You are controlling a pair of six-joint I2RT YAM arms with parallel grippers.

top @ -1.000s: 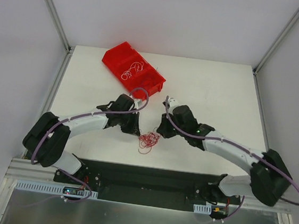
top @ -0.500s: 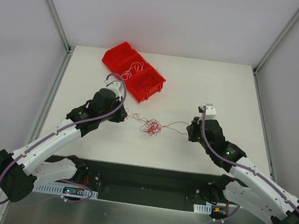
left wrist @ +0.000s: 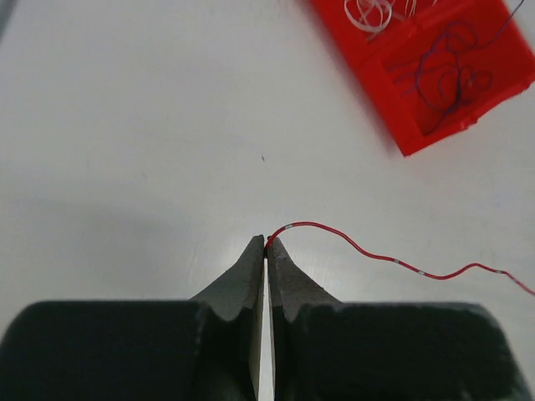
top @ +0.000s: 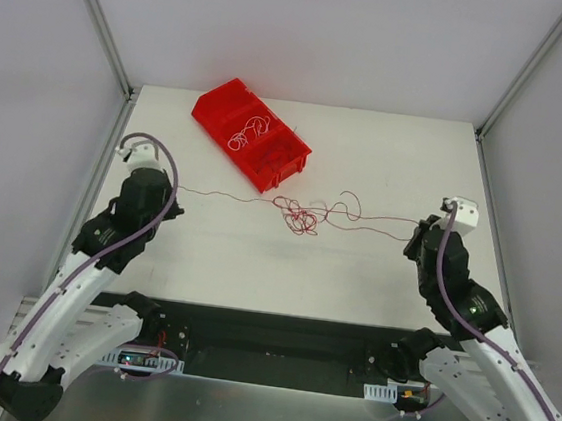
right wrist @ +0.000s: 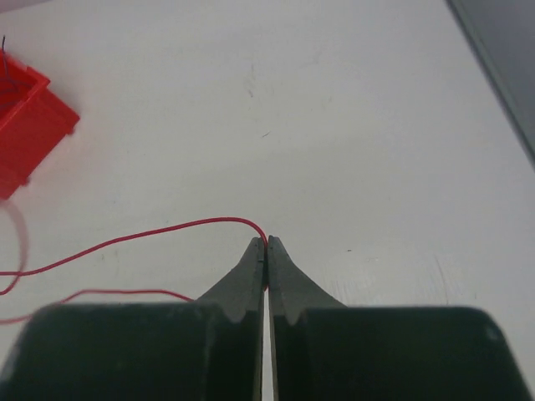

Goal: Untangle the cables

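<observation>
A small tangle of thin red cables [top: 301,216] lies mid-table, with strands stretched out left and right. My left gripper [top: 174,191] is shut on the left red strand [left wrist: 351,242], its tips [left wrist: 267,242] pinching the end. My right gripper [top: 414,241] is shut on the right red strand [right wrist: 167,232] at its tips [right wrist: 266,242]; a second red strand [right wrist: 125,292] passes under its left finger. Whitish curly cables [top: 247,132] lie in the red bin.
A red plastic compartment bin [top: 266,159] stands at the back, left of centre, also seen in the left wrist view [left wrist: 401,100] holding whitish and dark wires, and at the right wrist view's left edge [right wrist: 25,134]. Metal frame posts stand at the table's back corners.
Both grippers have pulled apart toward the table's sides, each holding a red strand. The tangle has spread into a looser, wider knot with long strands drawn out.
</observation>
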